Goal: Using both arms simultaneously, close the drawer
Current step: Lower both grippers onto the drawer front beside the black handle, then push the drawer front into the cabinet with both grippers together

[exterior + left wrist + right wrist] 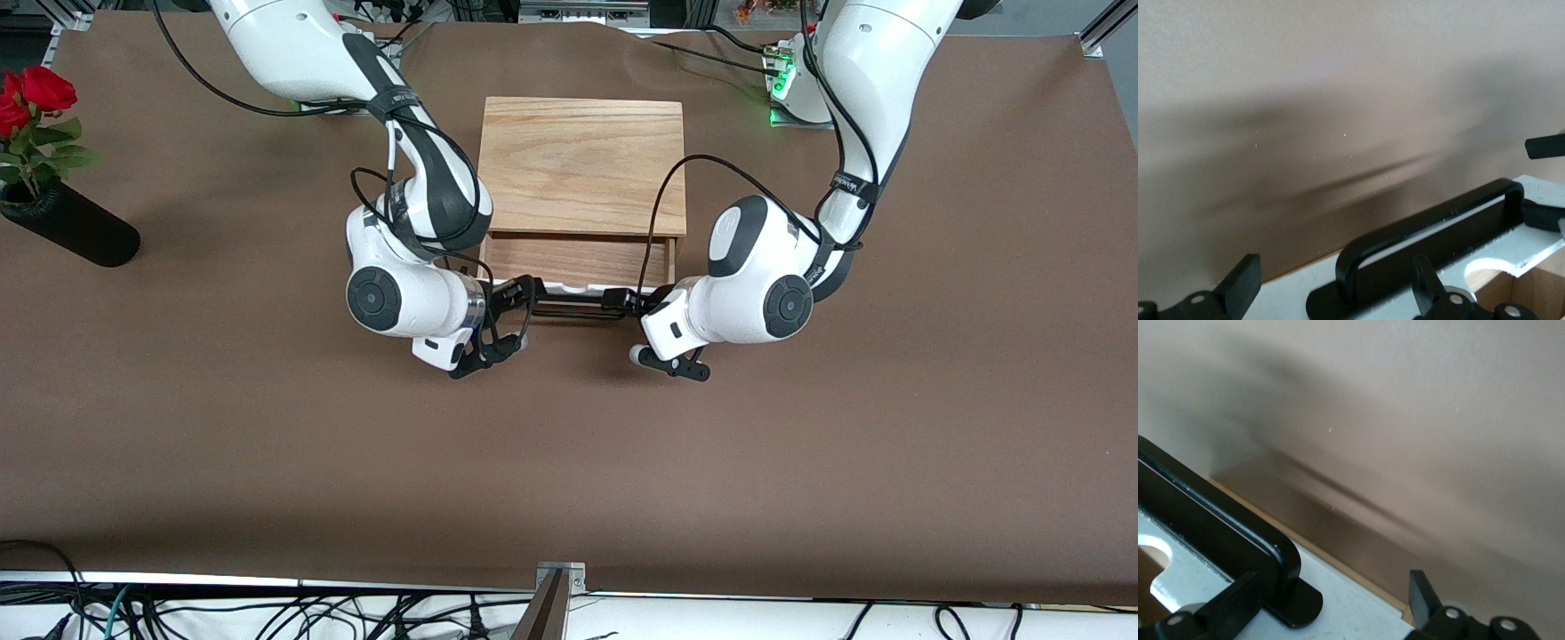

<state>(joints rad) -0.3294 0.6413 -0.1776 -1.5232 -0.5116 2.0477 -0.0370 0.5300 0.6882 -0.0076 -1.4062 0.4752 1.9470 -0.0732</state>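
1. Wood box [582,164] sits mid-table, toward the robots' end. Its drawer [578,260] sticks out part way toward the front camera, so it is not shut yet.
2. Right gripper [518,298] is at the handle [573,307] end closer to the right arm. Its fingers [1231,608] are spread wide, one on each side of the white front [1338,613].
3. Left gripper [642,305] is at the handle's other end, fingers [1241,283] wide too.
4. Both grippers look set to push. I think the whole push is still left.
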